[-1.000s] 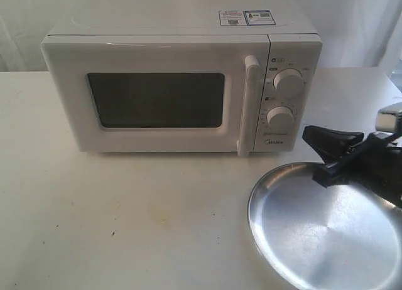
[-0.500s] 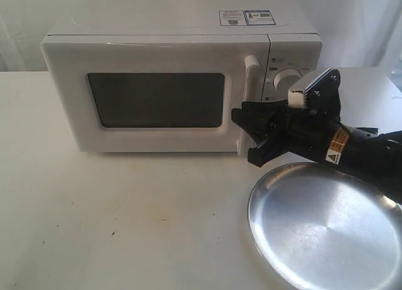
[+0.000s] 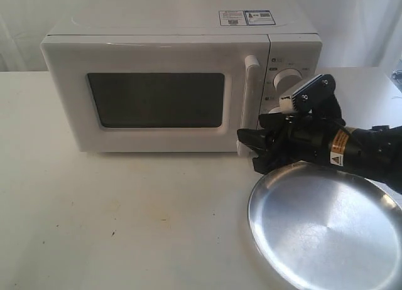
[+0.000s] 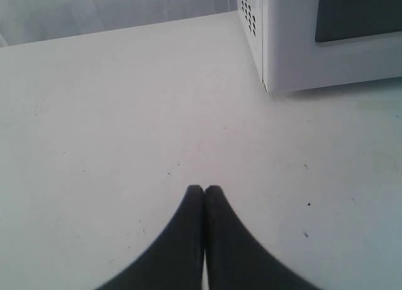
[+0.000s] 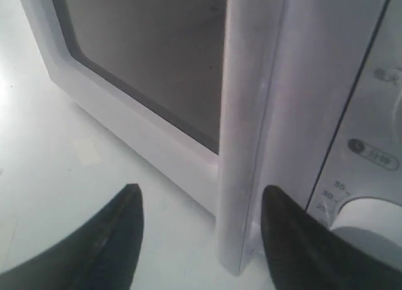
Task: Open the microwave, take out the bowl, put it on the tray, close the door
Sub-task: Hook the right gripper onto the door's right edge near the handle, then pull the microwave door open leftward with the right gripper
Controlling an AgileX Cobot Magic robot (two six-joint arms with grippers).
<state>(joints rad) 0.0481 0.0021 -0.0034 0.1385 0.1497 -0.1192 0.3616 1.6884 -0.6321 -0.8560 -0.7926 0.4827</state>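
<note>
The white microwave (image 3: 182, 83) stands at the back of the table with its door (image 3: 157, 102) closed; the bowl is hidden. The silver tray (image 3: 323, 224) lies at the front right. My right gripper (image 3: 254, 149) is open just in front of the lower end of the door's vertical bar handle (image 3: 249, 108). In the right wrist view that handle (image 5: 242, 145) stands between the two spread fingertips (image 5: 129, 208), a little beyond them. My left gripper (image 4: 205, 191) is shut with nothing in it, well above the bare table, short of the microwave's corner (image 4: 282, 45).
The two round knobs (image 3: 286, 83) sit right of the handle, partly behind my right arm (image 3: 352, 145). The arm hangs over the tray's far rim. A white curtain hangs behind the table (image 3: 94, 214).
My right arm has swung from over the tray's far edge toward the microwave, then dropped a little; its open fingers now sit at the handle's lower end.
</note>
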